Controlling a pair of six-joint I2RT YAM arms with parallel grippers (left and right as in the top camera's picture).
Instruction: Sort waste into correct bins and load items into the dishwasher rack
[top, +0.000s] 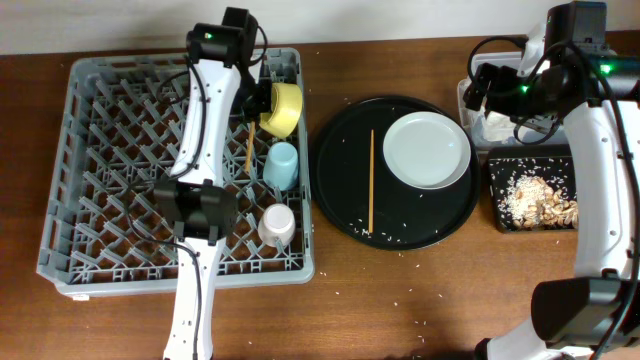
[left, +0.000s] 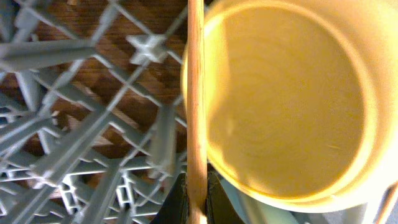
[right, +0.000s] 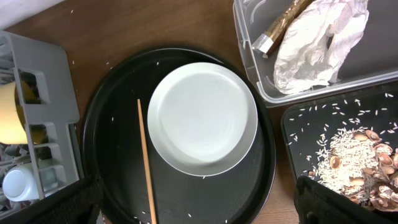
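My left gripper (top: 256, 101) (left: 196, 202) is over the grey dishwasher rack (top: 110, 120), shut on a wooden chopstick (top: 249, 150) (left: 196, 93) that lies beside the yellow bowl (top: 283, 108) (left: 286, 99). The light-blue cup (top: 282, 165) and white cup (top: 277, 225) stand in the rack. The other chopstick (top: 371, 180) (right: 147, 168) and the pale plate (top: 427, 150) (right: 202, 118) lie on the round black tray (top: 340, 190). My right gripper (top: 485, 85) (right: 199, 211) is open and empty, high above the clear tub. The napkin (right: 317, 43) with the wrapper scrap (right: 280, 28) is in the clear tub (right: 249, 62). Rice and food chunks (top: 540, 198) (right: 354, 168) fill the flat black tray (top: 497, 170).
Loose rice grains (top: 375, 235) lie on the round black tray and on the wooden table (top: 420, 300) in front of it. The right arm hides most of the clear tub in the overhead view. The rack's corner (right: 43, 74) shows in the right wrist view.
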